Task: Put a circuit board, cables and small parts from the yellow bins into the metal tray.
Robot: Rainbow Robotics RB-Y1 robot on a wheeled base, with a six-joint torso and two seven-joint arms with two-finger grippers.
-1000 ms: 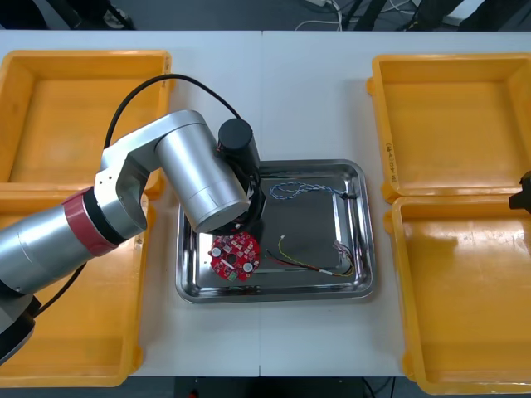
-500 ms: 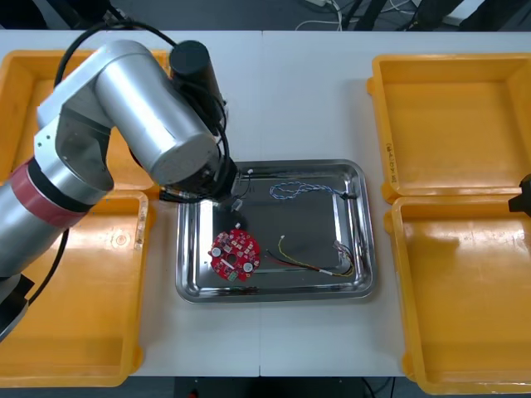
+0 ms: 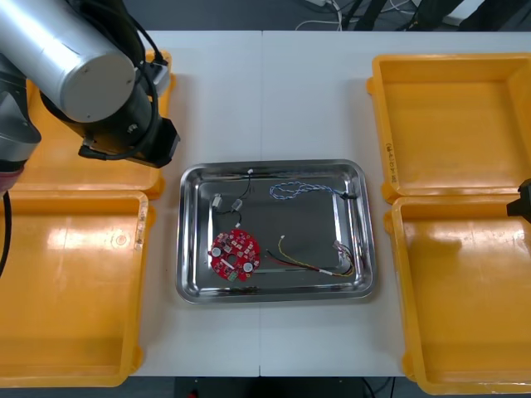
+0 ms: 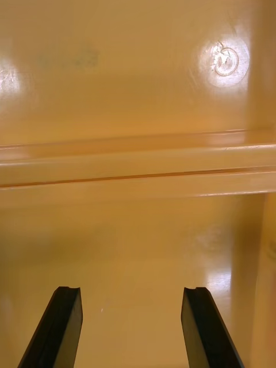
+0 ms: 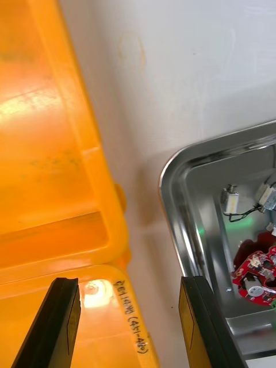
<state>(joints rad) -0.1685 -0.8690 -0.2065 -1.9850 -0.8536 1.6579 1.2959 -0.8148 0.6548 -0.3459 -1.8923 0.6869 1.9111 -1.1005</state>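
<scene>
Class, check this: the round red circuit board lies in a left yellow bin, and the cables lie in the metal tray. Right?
No. The front view shows the circuit board in the metal tray too, beside the cables.

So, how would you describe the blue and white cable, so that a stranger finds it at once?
Find the metal tray in the middle of the table, between the yellow bins. In its far half, right of centre, lies the blue and white cable. It alone is twisted and looped; the red and yellow cable nearer the robot only hooks back at its right end.
</scene>
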